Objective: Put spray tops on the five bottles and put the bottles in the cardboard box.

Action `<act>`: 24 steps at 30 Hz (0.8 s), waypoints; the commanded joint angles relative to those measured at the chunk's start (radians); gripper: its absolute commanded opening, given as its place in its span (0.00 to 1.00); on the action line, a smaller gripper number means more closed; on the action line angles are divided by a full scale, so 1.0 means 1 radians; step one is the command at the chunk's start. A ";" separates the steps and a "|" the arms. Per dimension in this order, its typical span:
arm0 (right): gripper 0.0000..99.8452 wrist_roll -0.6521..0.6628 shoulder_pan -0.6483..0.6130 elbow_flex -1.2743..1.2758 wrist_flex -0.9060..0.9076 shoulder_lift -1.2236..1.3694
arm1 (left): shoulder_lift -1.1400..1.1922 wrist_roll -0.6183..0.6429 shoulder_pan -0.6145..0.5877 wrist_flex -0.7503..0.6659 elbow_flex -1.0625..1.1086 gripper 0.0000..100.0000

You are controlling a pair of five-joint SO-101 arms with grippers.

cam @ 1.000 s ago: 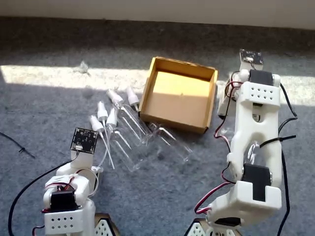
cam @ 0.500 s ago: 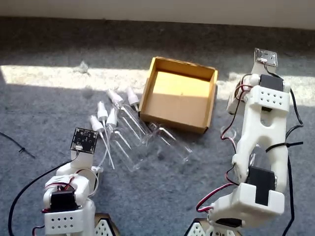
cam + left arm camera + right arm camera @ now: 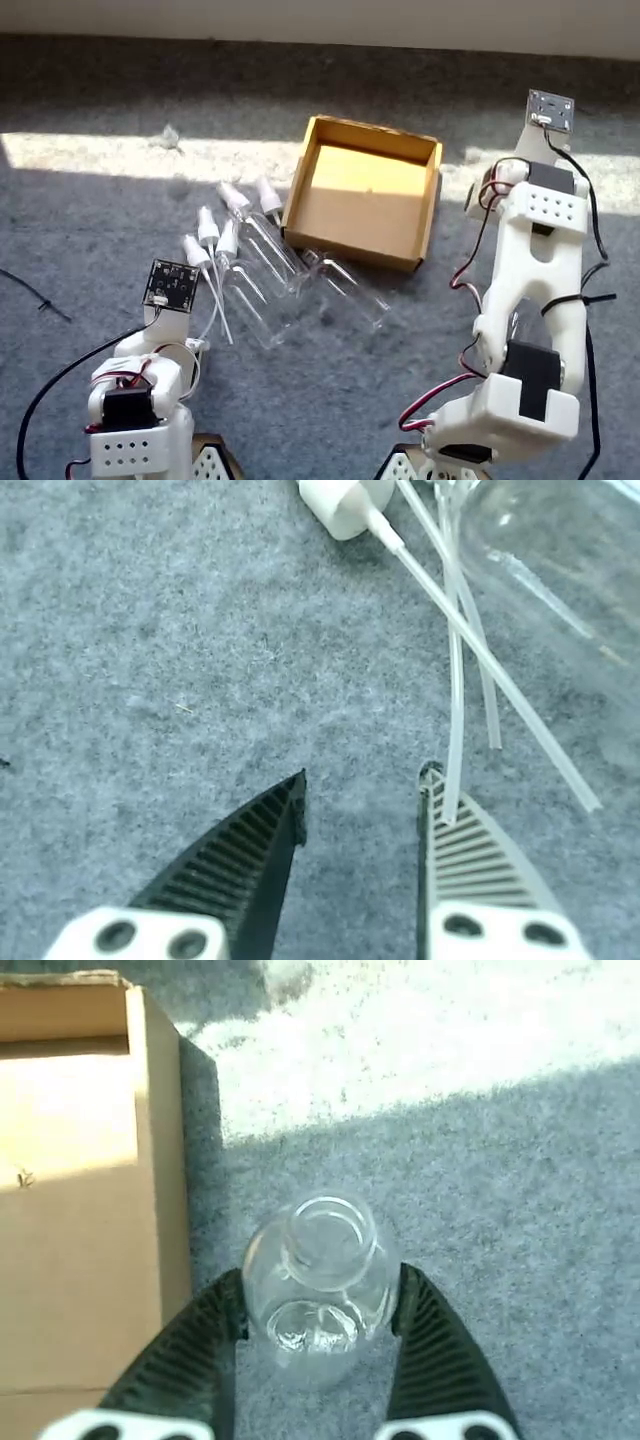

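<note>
- Plastic bottle (image 3: pixel 320 1305), clear and uncapped, stands upright, gripped by the right tool (image 3: pixel 320 1275), just beside the cardboard box (image 3: pixel 160 1140).
- Left tool (image 3: pixel 365 773) hangs open just above the grey carpet (image 3: pixel 150 630); thin dip tubes (image 3: pixel 470 650) cross the tip of 1 of its sides.
- Likely step: fetching a spray top (image 3: pixel 340 500). It is best gripped by its white head, never the tube, then fed straight down into the open mouth with the bottle held plumb.
- Farther off, 5 white spray tops (image 3: pixel 207 228) lie beside several lying bottles (image 3: pixel 265 245); their crossed tubes could snag and drag neighbours.
- The box wall, close to the right tool, limits sideways room.
</note>
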 commanded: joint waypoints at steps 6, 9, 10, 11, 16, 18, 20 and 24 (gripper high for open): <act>0.00 0.000 -0.013 0.176 -0.067 -0.358 | -0.008 -0.009 -0.015 -0.005 0.019 0.17; 0.00 0.021 -0.070 0.315 -0.128 -0.527 | -0.008 -0.106 -0.015 -0.005 0.019 0.17; 0.00 0.037 -0.101 0.354 -0.136 -0.575 | -0.008 -0.158 -0.015 -0.005 0.019 0.17; 0.00 0.049 -0.136 0.386 -0.134 -0.618 | -0.008 -0.207 -0.015 -0.005 0.019 0.17; 0.00 0.083 -0.274 0.487 -0.084 -0.765 | -0.008 -0.425 -0.096 -0.078 0.018 0.17; 0.00 0.097 -0.318 0.493 -0.065 -0.802 | -0.008 -0.416 -0.140 -0.141 0.001 0.17; 0.00 0.100 -0.361 0.493 -0.053 -0.828 | -0.008 -0.414 -0.193 -0.167 -0.048 0.17; 0.00 0.175 -0.440 0.496 -0.047 -0.901 | -0.007 -0.414 -0.274 -0.123 -0.239 0.17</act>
